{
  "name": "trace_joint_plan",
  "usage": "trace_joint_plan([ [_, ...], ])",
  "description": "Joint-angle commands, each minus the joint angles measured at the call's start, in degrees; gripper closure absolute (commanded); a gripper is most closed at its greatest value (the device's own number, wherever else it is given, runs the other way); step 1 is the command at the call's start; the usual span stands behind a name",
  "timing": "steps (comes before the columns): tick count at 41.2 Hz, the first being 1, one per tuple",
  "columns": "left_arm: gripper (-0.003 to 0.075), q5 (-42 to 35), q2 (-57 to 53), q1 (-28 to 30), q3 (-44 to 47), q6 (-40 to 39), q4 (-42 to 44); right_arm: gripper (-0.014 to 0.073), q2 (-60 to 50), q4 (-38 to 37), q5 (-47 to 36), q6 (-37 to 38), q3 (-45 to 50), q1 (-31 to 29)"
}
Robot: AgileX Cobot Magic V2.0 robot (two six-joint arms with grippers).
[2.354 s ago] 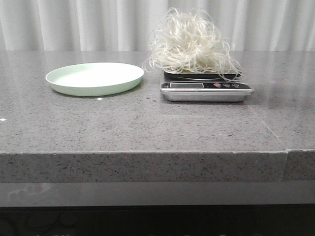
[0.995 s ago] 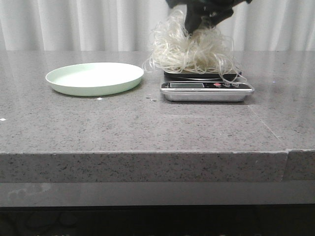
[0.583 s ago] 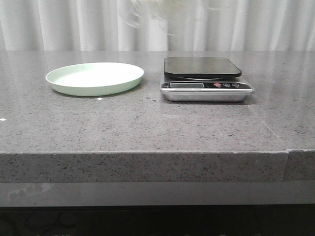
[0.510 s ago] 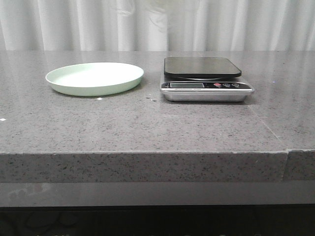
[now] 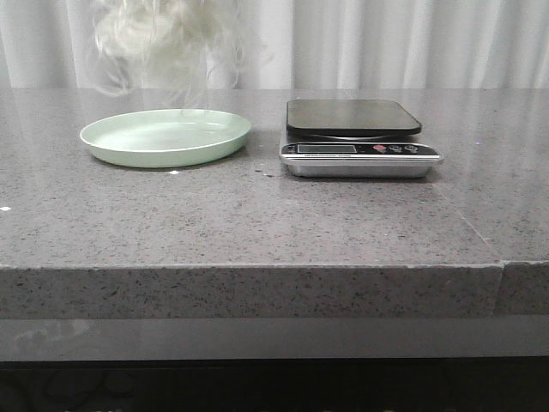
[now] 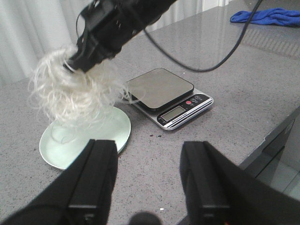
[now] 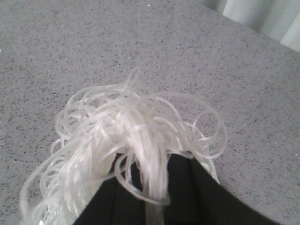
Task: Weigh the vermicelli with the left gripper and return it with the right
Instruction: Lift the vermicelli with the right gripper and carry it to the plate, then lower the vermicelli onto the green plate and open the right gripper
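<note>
The vermicelli (image 5: 163, 39) hangs in the air over the plate (image 5: 165, 137) on the left, pinched in the right gripper (image 6: 77, 63), whose jaws are closed on the top of the clump. It looks super light and springy, with loose strands dangling, so a grab through the thick middle seems safest. The left gripper (image 6: 150, 178) is wide open and empty. The scale (image 5: 358, 137) on the right is bare.

The grey speckled table (image 5: 257, 215) carries a pale green plate (image 5: 165, 137) beside a kitchen scale (image 5: 358, 148).
</note>
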Motion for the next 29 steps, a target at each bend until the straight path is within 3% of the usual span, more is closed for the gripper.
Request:
trace_joint_plan([
  [1, 0.0334, -4.52, 0.46, -0.32, -1.41, -0.06, -0.62, 0.0435, -1.59, 0.29, -6.41, -0.56, -3.35, -0.11],
  [6, 0.0334, -4.52, 0.46, -0.32, -1.41, -0.06, -0.62, 0.0395, -0.16, 0.29, -6.06, -0.56, -3.4, -0.11],
  [13, 0.0334, -4.52, 0.46, -0.32, -1.41, -0.06, -0.62, 0.0179, 0.41, 0.34, -5.39, -0.56, -3.4, -0.11],
  [16, 0.0334, -4.52, 0.46, -0.32, -1.41, -0.06, -0.62, 0.0137, 0.41, 0.34, -5.39, -0.56, -3.4, -0.11],
  [29, 0.0334, -4.52, 0.46, -0.32, -1.41, -0.06, -0.62, 0.0132, -3.02, 0.29, 6.04, -0.56, -8.51, -0.83],
])
